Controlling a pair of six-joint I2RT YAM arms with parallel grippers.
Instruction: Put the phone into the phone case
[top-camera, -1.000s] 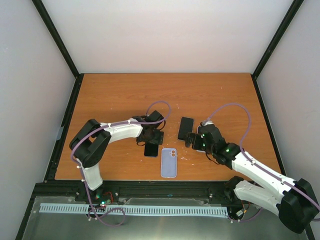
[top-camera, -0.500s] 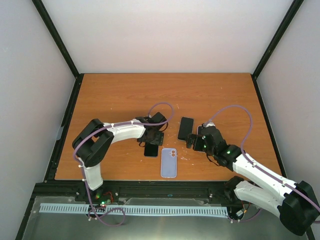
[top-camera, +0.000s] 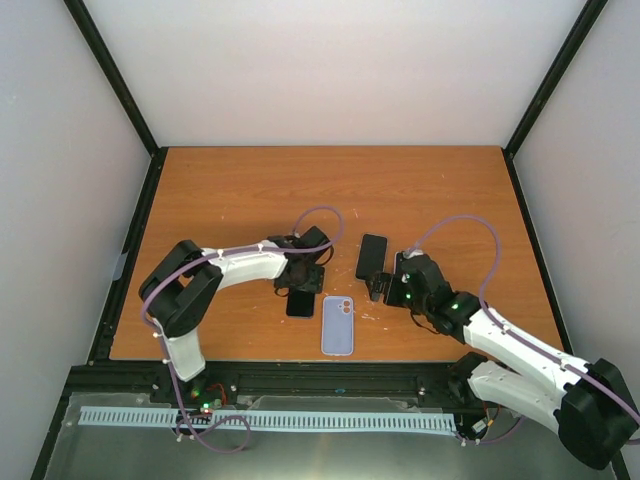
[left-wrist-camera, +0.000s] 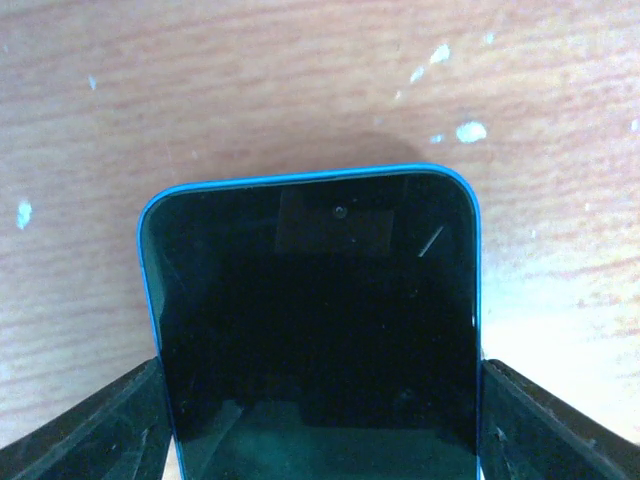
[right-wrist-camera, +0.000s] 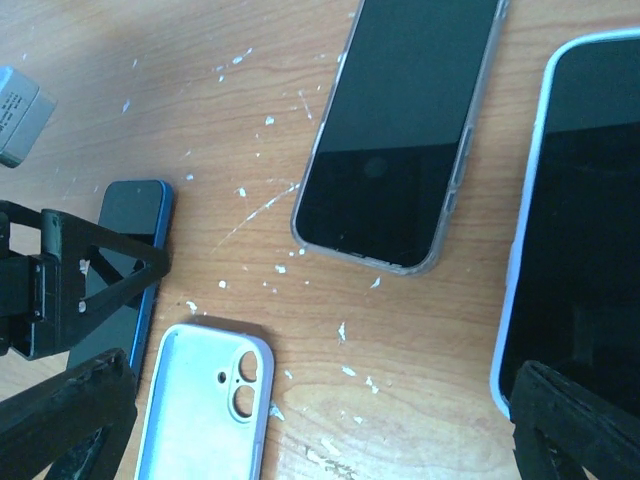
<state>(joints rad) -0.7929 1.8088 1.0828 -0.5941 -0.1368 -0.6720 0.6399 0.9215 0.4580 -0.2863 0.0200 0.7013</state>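
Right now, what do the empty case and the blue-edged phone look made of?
Empty case: looks like soft matte silicone or rubbery plastic, pale lilac, no glare, rounded edges. Blue-edged phone: glossy glass front, showing reflections and a fine scratch; the blue rim is smooth plastic or painted metal, cannot tell which.

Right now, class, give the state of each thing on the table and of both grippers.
blue phone: flat, screen up, uncased.
phone case: flat, empty.
clear-cased phone: flat, screen dark.
white-edged phone: flat, screen dark.
left gripper: straddling blue phone, grip unclear.
right gripper: open, empty.
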